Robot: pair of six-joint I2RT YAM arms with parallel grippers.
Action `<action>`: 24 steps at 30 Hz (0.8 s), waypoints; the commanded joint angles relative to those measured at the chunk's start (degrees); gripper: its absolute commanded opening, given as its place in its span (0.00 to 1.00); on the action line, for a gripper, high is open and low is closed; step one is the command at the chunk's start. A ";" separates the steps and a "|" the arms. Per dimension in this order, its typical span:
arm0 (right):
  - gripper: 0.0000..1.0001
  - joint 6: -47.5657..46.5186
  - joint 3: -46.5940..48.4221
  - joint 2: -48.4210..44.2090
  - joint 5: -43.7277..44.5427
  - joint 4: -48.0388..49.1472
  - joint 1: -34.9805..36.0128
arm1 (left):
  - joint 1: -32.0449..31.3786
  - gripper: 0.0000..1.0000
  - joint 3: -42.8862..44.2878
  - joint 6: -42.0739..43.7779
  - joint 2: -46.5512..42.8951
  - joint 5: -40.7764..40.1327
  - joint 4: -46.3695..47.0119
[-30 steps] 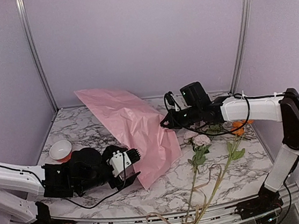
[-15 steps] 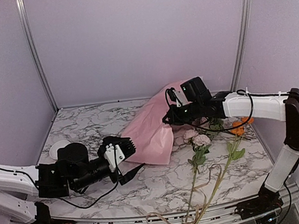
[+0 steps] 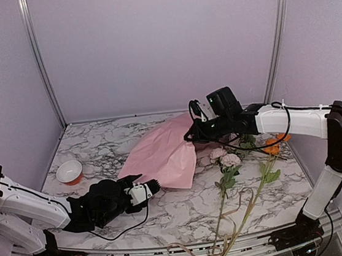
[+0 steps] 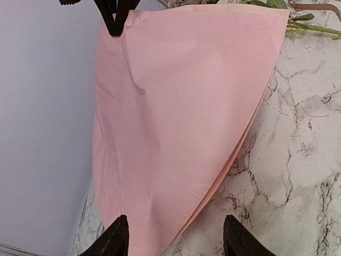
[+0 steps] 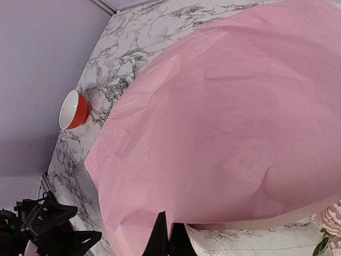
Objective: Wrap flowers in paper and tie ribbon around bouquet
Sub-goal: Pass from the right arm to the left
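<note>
Since a second ago the left arm has stayed by the paper's near edge and dropped a little lower, and the paper, which was stretched up and out toward the back-left, now lies slumped and folded over itself in the middle of the marble top. The left gripper sits just at the sheet's near-left edge with its jaws spread apart; in the left wrist view its two dark fingers stand either side of the paper's tapering end, not pinching it. The right gripper is clamped on the sheet's far-right edge (the right wrist view shows its fingertips pressed together on the pink rim), holding that part slightly lifted. The flowers lie just beside the paper toward the right edge, pale heads nearest the sheet, the orange bloom further right under the right arm, and the stems run down to the near edge. The ribbon loops loosely along the near edge by the stem ends. An orange-and-white bowl sits near the left edge, well apart from the paper.
</note>
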 commanded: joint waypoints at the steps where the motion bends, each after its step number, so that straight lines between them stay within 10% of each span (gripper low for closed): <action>1: 0.00 0.27 0.77 -1.71 -1.76 1.13 0.26 | 0.90 0.48 0.71 2.38 4.88 -0.55 8.27; 24: 0.00 1.19 -0.78 -1.13 -4.45 4.21 0.24 | 1.63 0.02 9.48 1.47 16.23 -5.77 14.99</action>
